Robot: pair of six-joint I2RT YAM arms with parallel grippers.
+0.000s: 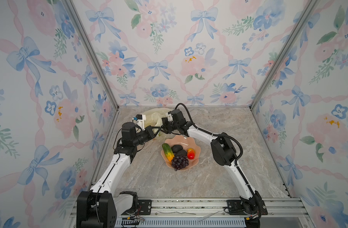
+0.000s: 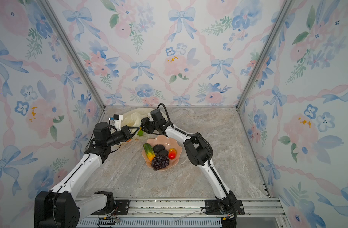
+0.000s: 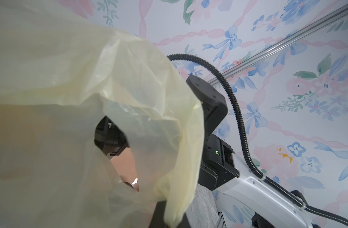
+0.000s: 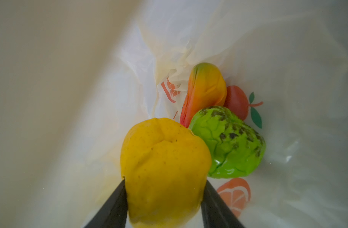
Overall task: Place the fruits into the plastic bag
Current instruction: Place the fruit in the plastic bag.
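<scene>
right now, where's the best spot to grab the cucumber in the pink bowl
Likely mid-length on the cucumber, from straight above, closing across its narrow width. It lies flat along the edge of the bowl with an avocado close beside it, so a sideways approach looks blocked.

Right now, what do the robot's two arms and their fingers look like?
Both arms, left and right, have glossy white shells linked by chunky black joints. A ribbed black cable runs along the right one, which also carries a small green light. The fingers are slim, black and tapered.
</scene>
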